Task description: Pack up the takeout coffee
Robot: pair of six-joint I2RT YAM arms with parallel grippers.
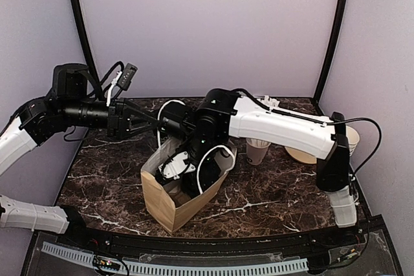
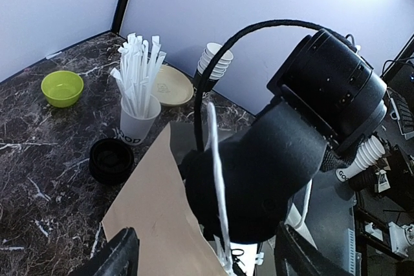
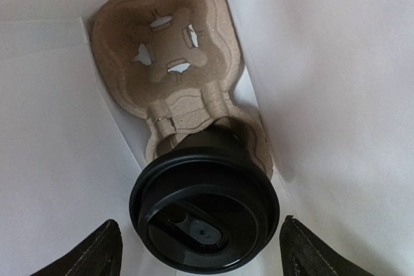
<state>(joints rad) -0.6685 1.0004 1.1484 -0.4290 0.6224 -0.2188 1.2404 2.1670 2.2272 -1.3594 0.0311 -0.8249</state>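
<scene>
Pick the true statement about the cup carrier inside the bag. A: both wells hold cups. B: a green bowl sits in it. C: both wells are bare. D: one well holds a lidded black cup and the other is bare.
D: the right wrist view shows the lidded black cup seated in one well of the pulp carrier at the bottom of the bag, while the other well is bare.

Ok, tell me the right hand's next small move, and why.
Probably lift the right hand straight up out of the paper bag. The takeout coffee already sits in the near slot of the pulp carrier, and the fingers stand open, clear of its lid.
</scene>
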